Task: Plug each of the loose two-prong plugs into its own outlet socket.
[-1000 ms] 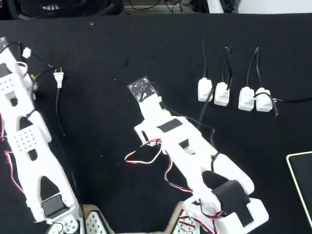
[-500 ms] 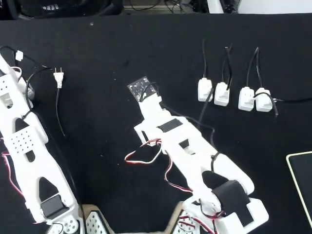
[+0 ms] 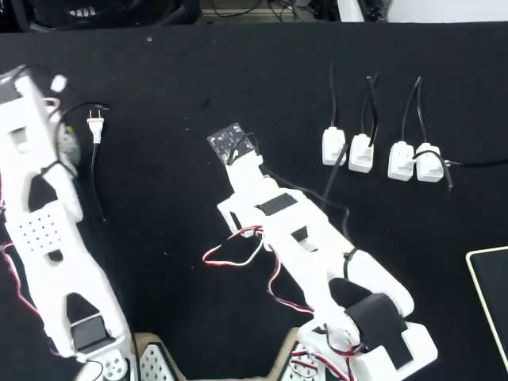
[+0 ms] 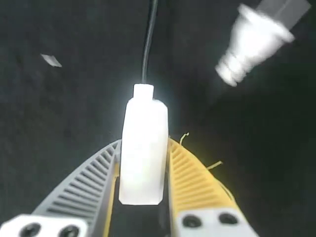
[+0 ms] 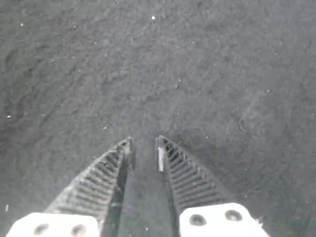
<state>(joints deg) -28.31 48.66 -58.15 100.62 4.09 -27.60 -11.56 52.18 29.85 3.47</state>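
My left gripper (image 4: pixel 144 143) is shut on a white outlet socket (image 4: pixel 143 148) whose black cord runs away from the fingers. In the high view this socket (image 3: pixel 57 82) sits at the far left, lifted off the table. A loose white two-prong plug (image 3: pixel 95 125) lies just right of it on the black table, and shows blurred in the left wrist view (image 4: pixel 252 42) beyond the socket. My right gripper (image 5: pixel 144 148) is open by a narrow gap over bare table, with nothing between its fingers. In the high view it (image 3: pixel 230 143) is near the middle.
Several white socket-and-plug pairs (image 3: pixel 381 155) with black cords sit in a row at the right. A flat light-rimmed panel (image 3: pixel 492 294) lies at the right edge. Red and white wires (image 3: pixel 234 250) hang beside the right arm.
The left arm has swung right with the socket in its gripper, closer to the loose plug. The right arm has kept still.
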